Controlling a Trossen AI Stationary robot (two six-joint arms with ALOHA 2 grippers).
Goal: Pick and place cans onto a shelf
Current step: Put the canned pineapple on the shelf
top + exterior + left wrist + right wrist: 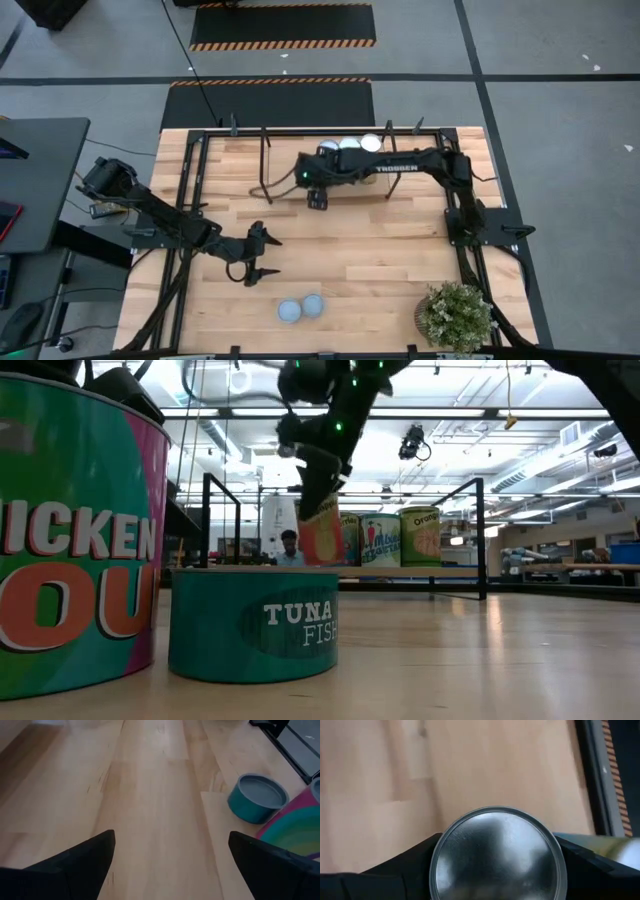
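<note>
My right gripper (317, 196) is shut on a can with a shiny silver top (498, 854) and an orange label (322, 532), over the front part of the shelf (400, 572). Three cans (350, 144) stand on their bases in a row at the shelf's far edge (385, 540). Two pale-blue-topped cans (301, 307) stand on the table near its near edge. One is teal (257, 797) and one is multicoloured (295, 827). My left gripper (266, 256) is open and empty just left of and beyond these two. My right gripper pinches the can's side wall (436, 857) just under its top rim, one finger on each side. The fingers come from above, pointing down. The can hangs roughly upright below them (322, 532). I cannot tell whether its base touches anything.
Black posts and rails (300, 128) stand around the shelf (225, 165). A potted plant (455, 315) stands at the table's near right corner. Bare tabletop lies between the shelf and the two near cans. A person (290, 546) shows in the room beyond.
</note>
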